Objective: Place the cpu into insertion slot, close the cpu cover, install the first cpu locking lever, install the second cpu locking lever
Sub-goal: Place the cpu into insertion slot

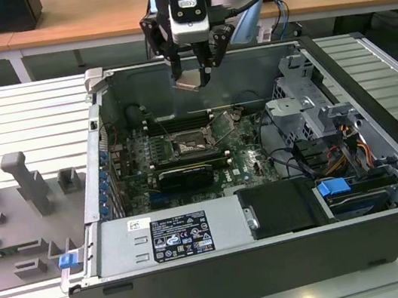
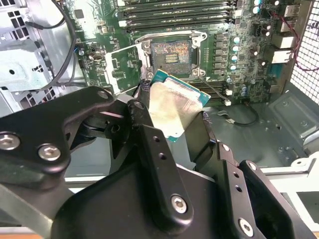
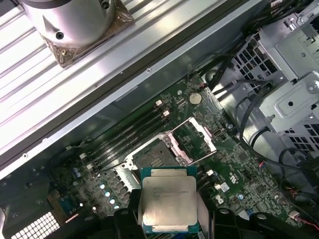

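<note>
My gripper (image 1: 192, 78) hangs above the open computer case, shut on the cpu (image 1: 189, 83), a small square chip with a pale metal top. In both wrist views the cpu (image 2: 174, 107) (image 3: 168, 199) sits clamped by its edges between the black fingers (image 2: 149, 144). It is held in the air, apart from the board. Below it lies the bare insertion slot (image 1: 187, 148) (image 2: 171, 56) (image 3: 152, 157). The cpu cover (image 1: 225, 123) (image 2: 122, 67) (image 3: 195, 135) stands swung open on its hinge beside the slot.
Memory slots (image 1: 179, 122) run along the slot's far side and a long black card (image 1: 184, 174) lies on its near side. A drive cage with cables (image 1: 307, 112) stands at the exterior view's right. The labelled power supply (image 1: 172, 238) fills the case's near side. Grey fixtures (image 1: 26, 189) rest outside.
</note>
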You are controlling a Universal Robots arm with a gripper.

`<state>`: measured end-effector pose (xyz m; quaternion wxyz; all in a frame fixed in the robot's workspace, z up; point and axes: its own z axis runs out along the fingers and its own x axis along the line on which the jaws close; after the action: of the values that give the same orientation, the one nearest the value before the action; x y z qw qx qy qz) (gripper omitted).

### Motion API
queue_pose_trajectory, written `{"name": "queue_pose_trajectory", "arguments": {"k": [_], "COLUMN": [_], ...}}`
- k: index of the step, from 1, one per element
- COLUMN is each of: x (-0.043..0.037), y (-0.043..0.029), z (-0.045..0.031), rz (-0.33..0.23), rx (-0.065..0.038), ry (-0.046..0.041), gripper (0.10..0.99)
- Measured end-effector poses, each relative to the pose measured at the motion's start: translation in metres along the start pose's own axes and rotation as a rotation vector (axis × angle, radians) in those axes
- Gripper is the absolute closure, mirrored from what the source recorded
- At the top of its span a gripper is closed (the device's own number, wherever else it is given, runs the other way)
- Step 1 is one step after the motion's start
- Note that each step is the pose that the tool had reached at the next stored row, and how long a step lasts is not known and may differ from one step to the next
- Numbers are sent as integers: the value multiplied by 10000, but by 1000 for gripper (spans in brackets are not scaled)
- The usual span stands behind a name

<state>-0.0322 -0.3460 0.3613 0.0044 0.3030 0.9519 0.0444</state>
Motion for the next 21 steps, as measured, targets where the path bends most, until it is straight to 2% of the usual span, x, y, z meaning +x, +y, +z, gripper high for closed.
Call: {"name": "queue_pose_trajectory", "arguments": {"k": [21], "x": [0], "y": [0], "z": [2], "rz": [926], "rx": [-2], "ry": [-92], "gripper": [561]}}
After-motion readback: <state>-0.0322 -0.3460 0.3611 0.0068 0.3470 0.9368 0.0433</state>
